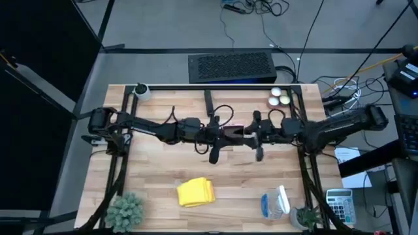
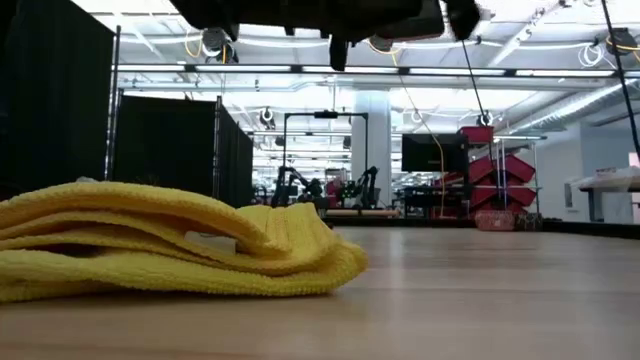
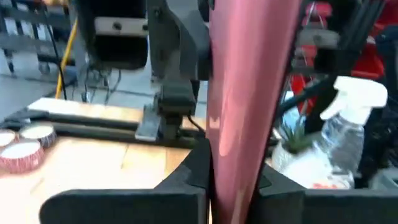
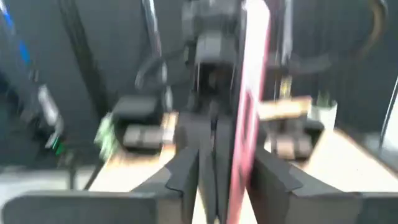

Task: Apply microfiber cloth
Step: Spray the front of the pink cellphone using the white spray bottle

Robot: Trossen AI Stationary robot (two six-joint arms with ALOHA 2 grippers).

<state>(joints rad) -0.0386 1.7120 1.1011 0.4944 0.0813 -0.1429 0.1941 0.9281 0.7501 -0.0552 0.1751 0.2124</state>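
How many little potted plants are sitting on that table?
2. One bushy green plant stands at the table's near-left corner in the high view; a smaller spiky plant stands at the near-right corner, beside the spray bottle. Others could be hidden under the arms.

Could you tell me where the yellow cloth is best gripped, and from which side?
Probably from straight above, pinching the loose raised folds of the cloth at its edge toward the spray bottle. In the low view the layers there hump up off the table, giving a claw something to close on. Both claws currently hold a pink slab between them.
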